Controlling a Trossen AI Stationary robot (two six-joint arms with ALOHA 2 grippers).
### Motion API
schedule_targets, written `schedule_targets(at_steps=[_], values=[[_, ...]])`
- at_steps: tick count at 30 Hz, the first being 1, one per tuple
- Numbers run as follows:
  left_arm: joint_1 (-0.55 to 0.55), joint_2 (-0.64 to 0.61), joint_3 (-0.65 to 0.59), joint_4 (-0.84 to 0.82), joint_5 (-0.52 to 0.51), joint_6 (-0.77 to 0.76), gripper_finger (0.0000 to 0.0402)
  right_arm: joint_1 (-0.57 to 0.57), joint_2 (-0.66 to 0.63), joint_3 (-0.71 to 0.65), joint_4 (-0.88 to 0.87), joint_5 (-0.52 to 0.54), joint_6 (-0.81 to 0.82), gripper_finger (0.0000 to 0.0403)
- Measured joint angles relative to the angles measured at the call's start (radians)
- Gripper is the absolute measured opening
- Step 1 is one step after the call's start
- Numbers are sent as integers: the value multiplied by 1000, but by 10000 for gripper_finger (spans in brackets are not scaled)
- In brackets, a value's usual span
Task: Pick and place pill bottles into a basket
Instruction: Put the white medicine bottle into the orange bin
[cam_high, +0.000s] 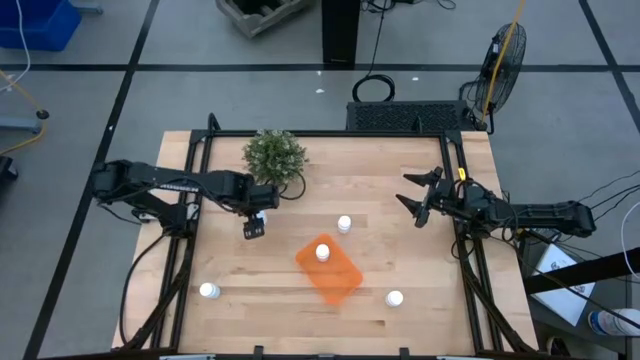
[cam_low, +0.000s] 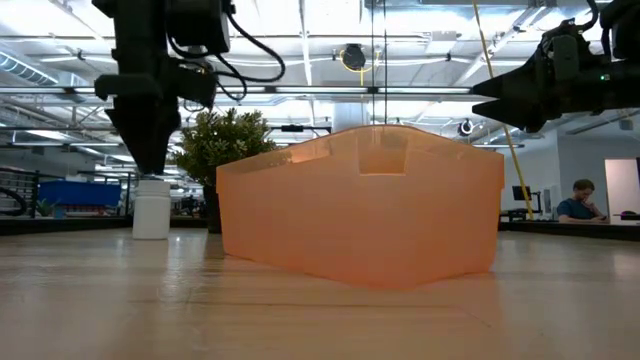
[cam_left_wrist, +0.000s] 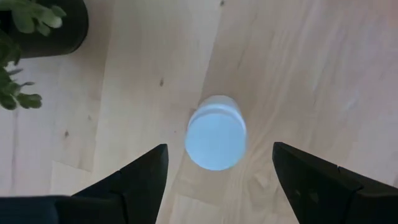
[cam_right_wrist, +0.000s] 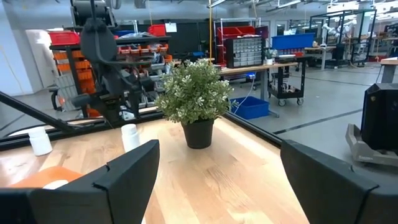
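The small white cylindrical plastic pill bottle (cam_left_wrist: 216, 132) stands upright on the light wooden table (cam_high: 400, 195), near the round spiky green plant in its dark pot (cam_high: 274, 155) and apart from the bright orange rectangular plastic basket (cam_high: 338, 277). Its long axis is vertical and its cap points up. It looks light, stiff and smooth, so probably a little slippery; I judge the best hold is across the round body below the cap. The left gripper (cam_left_wrist: 217, 177) hangs above it with fingers wide, holding nothing. The right gripper (cam_high: 415, 196) waits open at the table's right side.
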Motion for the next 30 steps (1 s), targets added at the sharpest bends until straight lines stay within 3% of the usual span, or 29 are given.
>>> schedule_targets(at_steps=[16, 30], values=[[0, 39, -1, 27, 10, 41, 285, 0, 0, -1, 0, -2, 3, 325], [0, 39, -92, 124, 22, 23, 276, 0, 0, -1, 0, -2, 4, 325]])
